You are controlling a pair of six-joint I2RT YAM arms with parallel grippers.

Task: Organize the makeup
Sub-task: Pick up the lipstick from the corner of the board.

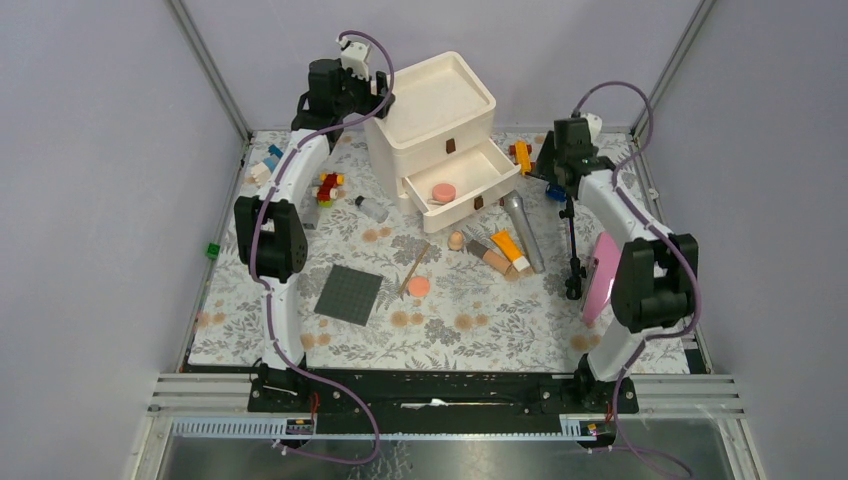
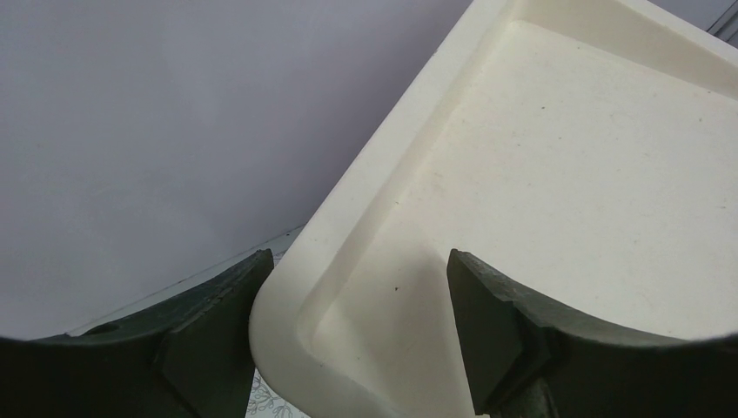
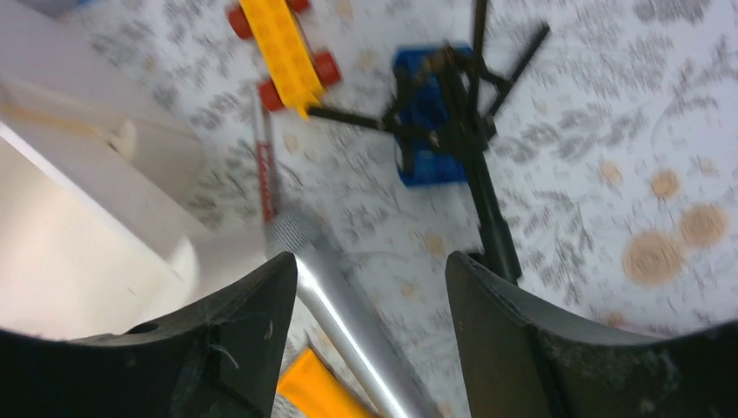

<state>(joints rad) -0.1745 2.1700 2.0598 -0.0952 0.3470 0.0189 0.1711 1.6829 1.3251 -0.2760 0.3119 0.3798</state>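
The makeup lies in front of a white drawer box (image 1: 432, 110). A silver-grey tube (image 1: 524, 230), an orange tube (image 1: 510, 248) and a beige tube (image 1: 488, 256) lie side by side. A clear bottle (image 1: 372, 207), a thin brush (image 1: 415, 268) and a pink disc (image 1: 419, 286) lie further left. Another pink disc (image 1: 443, 191) sits in the open lower drawer (image 1: 495, 172). My right gripper (image 3: 372, 261) hangs open over the black stand, holding nothing. My left gripper (image 2: 358, 254) is open, straddling the top tray's corner (image 2: 287, 322).
An orange toy car (image 3: 283, 43), a blue brick (image 3: 426, 122), a black stand (image 3: 487, 209) and a pink mirror (image 1: 601, 275) crowd the right side. Toy bricks (image 1: 328, 187) lie at the left, with a dark baseplate (image 1: 349, 294) near the front.
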